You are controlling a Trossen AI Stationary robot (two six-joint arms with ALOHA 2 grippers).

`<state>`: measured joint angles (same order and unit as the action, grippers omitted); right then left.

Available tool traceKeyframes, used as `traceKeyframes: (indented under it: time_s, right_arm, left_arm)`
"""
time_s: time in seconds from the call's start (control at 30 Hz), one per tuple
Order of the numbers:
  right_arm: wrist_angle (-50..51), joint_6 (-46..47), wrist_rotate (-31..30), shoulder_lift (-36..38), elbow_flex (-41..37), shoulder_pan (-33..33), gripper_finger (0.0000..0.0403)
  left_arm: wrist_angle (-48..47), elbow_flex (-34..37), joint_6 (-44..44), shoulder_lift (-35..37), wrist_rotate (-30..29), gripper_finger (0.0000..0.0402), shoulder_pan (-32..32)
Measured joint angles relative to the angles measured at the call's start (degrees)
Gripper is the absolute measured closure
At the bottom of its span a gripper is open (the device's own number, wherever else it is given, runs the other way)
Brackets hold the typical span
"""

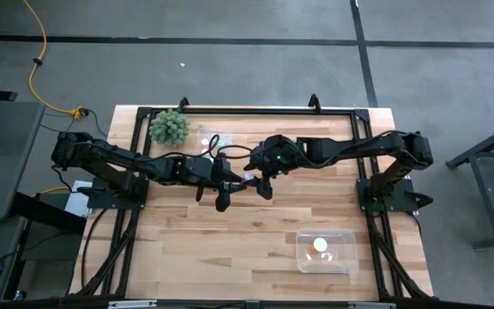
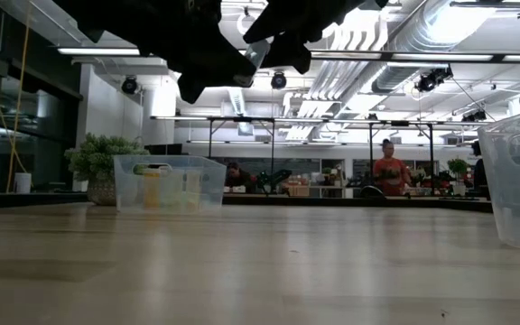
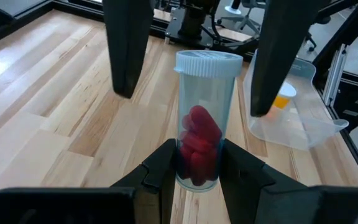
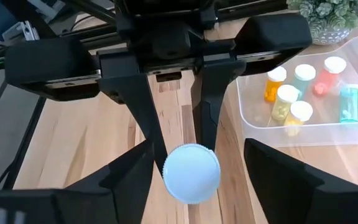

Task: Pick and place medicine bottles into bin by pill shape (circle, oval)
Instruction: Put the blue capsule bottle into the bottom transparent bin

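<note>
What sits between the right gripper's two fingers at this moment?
In the right wrist view, the white-capped bottle of red pills, gripped by the left gripper, stands between the right gripper's open fingers, untouched by them.

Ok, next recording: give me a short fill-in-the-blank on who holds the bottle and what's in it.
1. The left gripper is shut on a clear bottle holding pills of the colour ____.
2. The right gripper stands ____ around that bottle's cap, not yet gripping it.
3. The bin beside the green plant holds ____ bottles.
4. The handover takes place ____ the table, not on it.

Missing words: red; open; six; above
</note>
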<state>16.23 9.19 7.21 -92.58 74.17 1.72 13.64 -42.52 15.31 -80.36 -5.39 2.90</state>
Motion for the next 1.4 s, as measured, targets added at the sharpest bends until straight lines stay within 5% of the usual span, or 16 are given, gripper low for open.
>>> traceKeyframes:
  time_s: [0.8,1.2,1.4]
  right_arm:
    - [0.3,-0.2,2.2,0.0,0.0,0.0,0.0283]
    - [1.8,-1.2,2.4,1.1,0.0,0.8,0.0297]
    - [4.3,-2.9,2.5,3.7,0.0,2.6,0.0298]
  left_arm:
    - [-0.1,0.0,0.1,0.0,-0.9,0.0305,0.0]
    - [-0.6,0.0,1.4,0.4,-0.4,0.0291,0.9]
    - [-9.7,0.2,1.6,5.3,0.6,0.0259,3.4]
